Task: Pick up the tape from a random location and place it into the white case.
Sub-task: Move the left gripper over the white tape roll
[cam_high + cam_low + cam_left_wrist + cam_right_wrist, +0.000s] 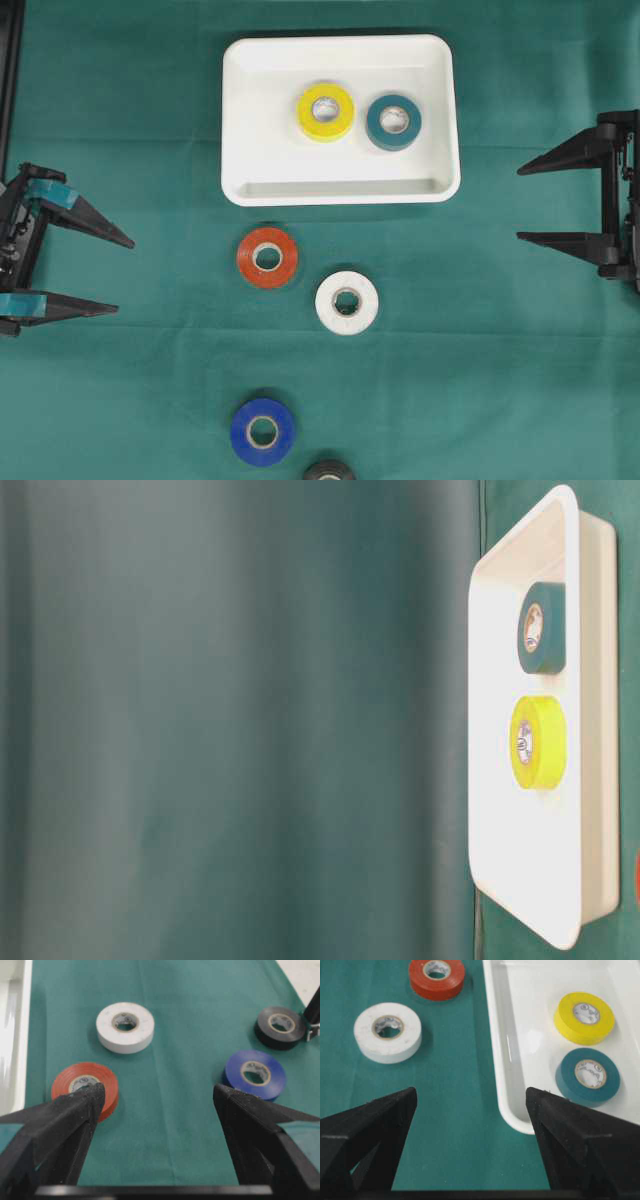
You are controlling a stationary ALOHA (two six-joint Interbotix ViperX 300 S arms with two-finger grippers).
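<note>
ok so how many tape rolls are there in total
6. Yellow roll and teal roll in the white case; orange roll, white roll, blue roll on the cloth; black roll cut off at the bottom edge.

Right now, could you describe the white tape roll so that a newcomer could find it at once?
Start at the white case at the top of the green cloth in the overhead view. Below its front rim lies the orange roll; the white tape roll sits beside it, lower right, apart. It is the only white roll, outside the case.
</note>
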